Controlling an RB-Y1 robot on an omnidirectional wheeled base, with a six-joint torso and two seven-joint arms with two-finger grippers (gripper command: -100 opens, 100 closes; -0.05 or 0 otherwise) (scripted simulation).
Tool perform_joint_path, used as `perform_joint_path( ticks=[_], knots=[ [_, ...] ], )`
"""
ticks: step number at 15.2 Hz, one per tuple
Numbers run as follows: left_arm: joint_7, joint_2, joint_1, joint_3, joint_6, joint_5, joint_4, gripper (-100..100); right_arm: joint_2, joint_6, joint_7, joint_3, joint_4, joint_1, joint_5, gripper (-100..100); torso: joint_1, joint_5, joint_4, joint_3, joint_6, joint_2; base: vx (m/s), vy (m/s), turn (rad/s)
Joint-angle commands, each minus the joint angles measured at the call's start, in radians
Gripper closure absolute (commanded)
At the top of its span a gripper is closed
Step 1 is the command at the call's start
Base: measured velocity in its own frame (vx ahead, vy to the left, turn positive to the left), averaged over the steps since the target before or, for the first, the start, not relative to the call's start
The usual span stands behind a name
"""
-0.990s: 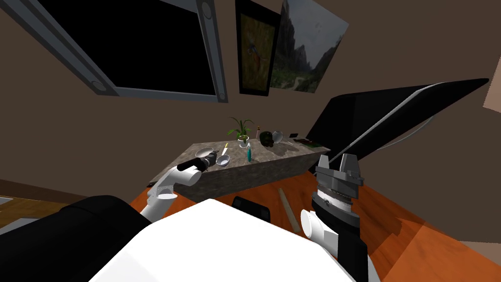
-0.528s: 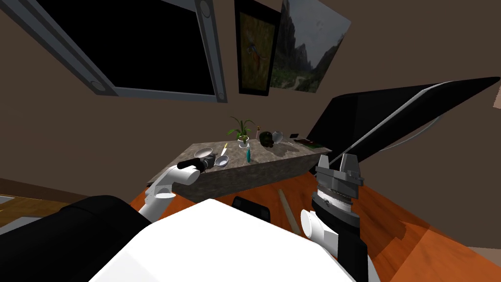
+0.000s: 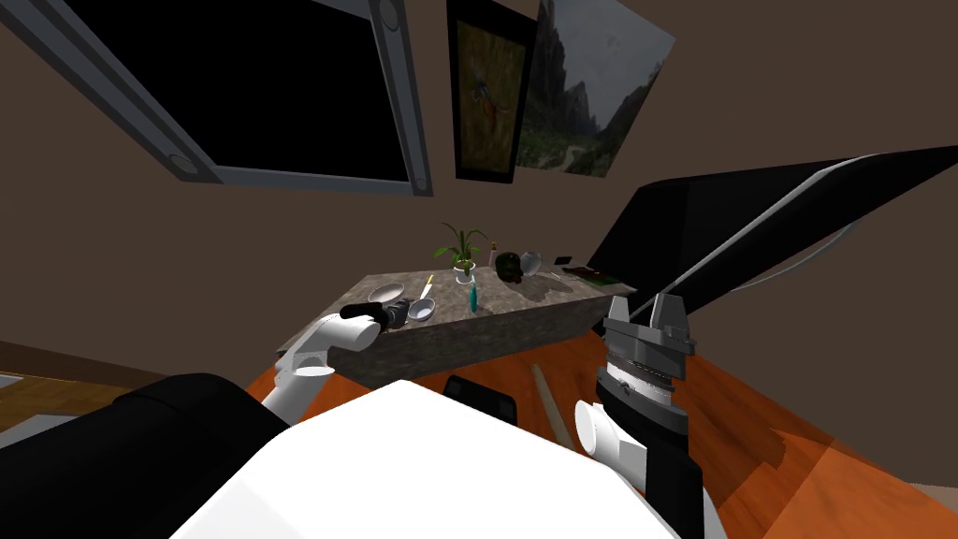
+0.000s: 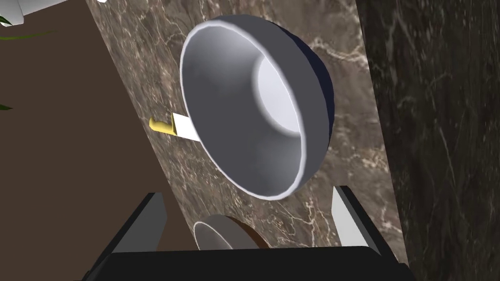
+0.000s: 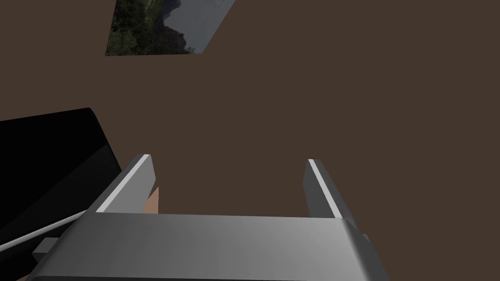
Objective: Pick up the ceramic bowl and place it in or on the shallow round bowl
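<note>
**Ceramic bowl** (image 4: 254, 127): white inside, dark blue outside. It stands upright on the marble counter (image 3: 505, 327), just beside the shallow round bowl (image 3: 386, 293).

**Left gripper** (image 4: 247, 194): its fingers are spread and hold nothing, and the tips stop short of the bowl's near rim.

**Change over the last second:** in the head view the left hand has sunk from across the shallow bowl's edge to a place level with the ceramic bowl, close at its side. The whole picture has drifted slightly too, so part of this is the head's own move. Both dishes sit where they were.

**Reading:** the approach appears nearly complete, with closing and lifting not yet done.

**Left wrist view adds:** the bowl lies ahead of the fingers, not between them. The shallow bowl's rim sits close by the gripper's body, and a yellow-handled knife (image 4: 162, 126) lies beyond the bowl.

**Head view adds:** the wider layout, with a teal bottle (image 3: 473, 298) and a potted plant (image 3: 462, 253) farther along the counter. The right gripper (image 3: 645, 311) is well apart from the counter; the right wrist view shows its fingers spread and empty.
</note>
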Motion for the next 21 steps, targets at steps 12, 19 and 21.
perform_joint_path(
  ticks=[12, 19, 21],
  knots=[
    [0.014, 0.019, -0.009, 0.043, 0.252, 0.073, 0.023, -100, 0.0, 0.0, 0.0, 0.0, 0.0, 0.0, 0.0, 0, 0.0, 0.0, 0.0, 0.0, 0.0, -0.001, 0.049, -0.021, 0.003],
    [0.02, 0.025, -0.013, 0.061, 0.371, 0.107, 0.034, -100, 0.0, 0.0, 0.0, 0.0, 0.0, 0.0, 0.0, 0, 0.0, 0.0, 0.0, -0.001, 0.0, -0.001, 0.057, -0.022, -0.006],
    [0.021, 0.025, -0.014, 0.063, 0.386, 0.112, 0.036, -100, 0.0, 0.0, 0.0, 0.0, 0.0, 0.0, 0.0, 0, 0.0, 0.0, 0.0, -0.001, 0.0, -0.001, 0.049, -0.017, -0.007]
  ],
)
